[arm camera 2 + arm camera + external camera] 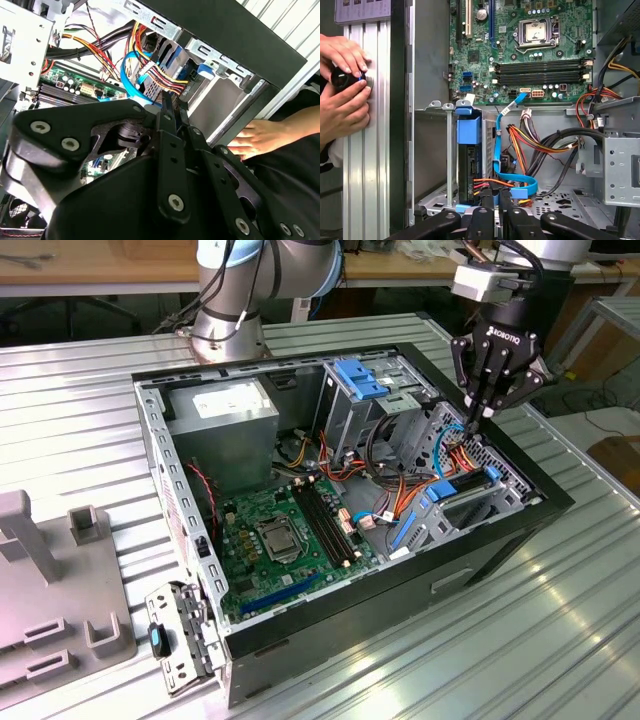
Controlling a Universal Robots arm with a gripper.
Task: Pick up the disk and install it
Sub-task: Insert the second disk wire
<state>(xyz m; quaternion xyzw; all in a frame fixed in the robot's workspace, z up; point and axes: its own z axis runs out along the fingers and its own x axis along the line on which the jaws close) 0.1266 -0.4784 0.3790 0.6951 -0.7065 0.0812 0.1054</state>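
Exterior view shows the gripper [481,418] fingers pinched narrow, holding nothing, above the seated disk [466,483].

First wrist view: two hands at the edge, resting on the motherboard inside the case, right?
Not quite. In the first wrist view the hands rest outside the case wall, on the ribbed metal table, around a small black object. Nothing touches the motherboard.
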